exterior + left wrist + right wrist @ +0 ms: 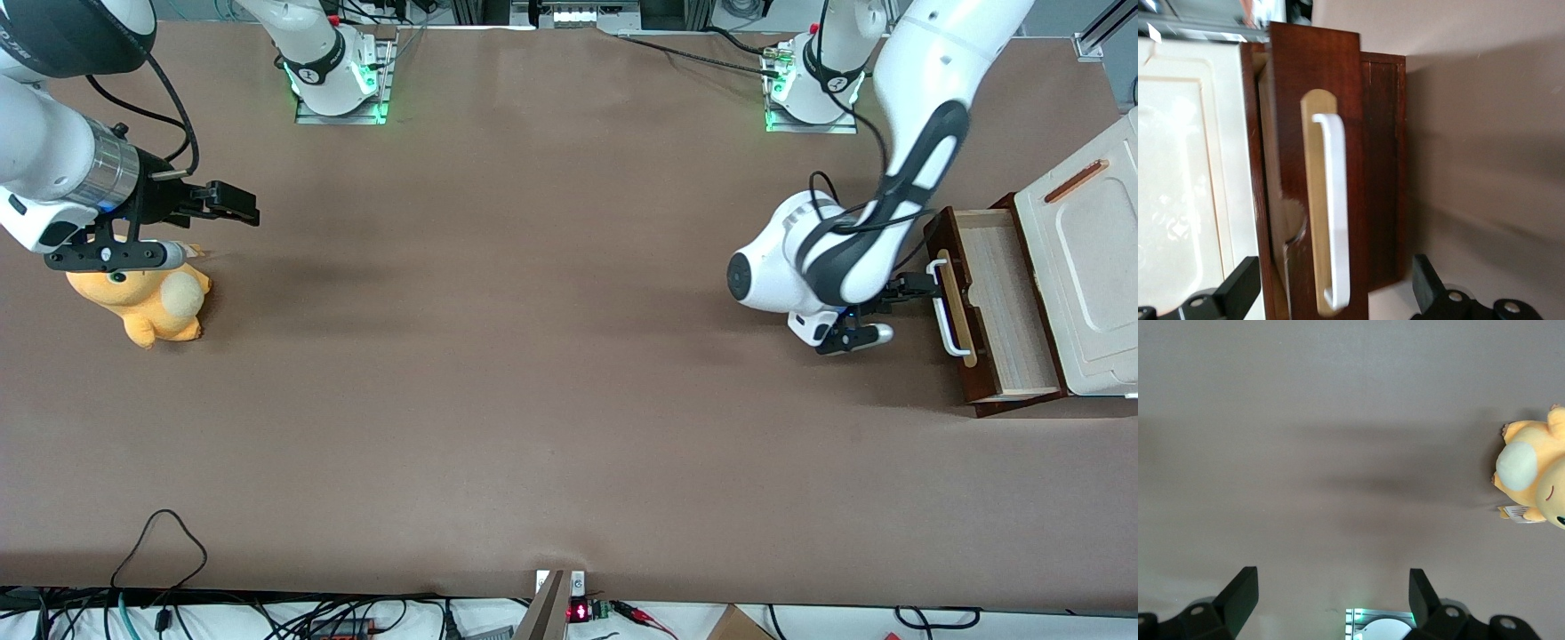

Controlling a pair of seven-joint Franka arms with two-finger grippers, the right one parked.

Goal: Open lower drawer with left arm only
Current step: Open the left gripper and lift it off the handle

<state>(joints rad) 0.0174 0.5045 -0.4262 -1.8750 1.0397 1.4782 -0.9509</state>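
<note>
The lower drawer (996,302) stands pulled out of the cabinet, its light wood inside showing. The dark brown drawer front (1371,167) carries a white bar handle (947,307) on a pale wood strip. The left arm's gripper (916,289) hovers just in front of the handle at about its height. It is open, with black fingertips (1245,277) spread wide to either side of one end of the handle (1335,200), and nothing is gripped. I cannot tell whether the fingers touch the drawer front.
The cream-white cabinet panel (1085,258) with a copper strip handle (1076,180) lies at the working arm's end of the table. An orange plush toy (147,302) sits at the parked arm's end. Loose cables (160,542) hang at the table edge nearest the camera.
</note>
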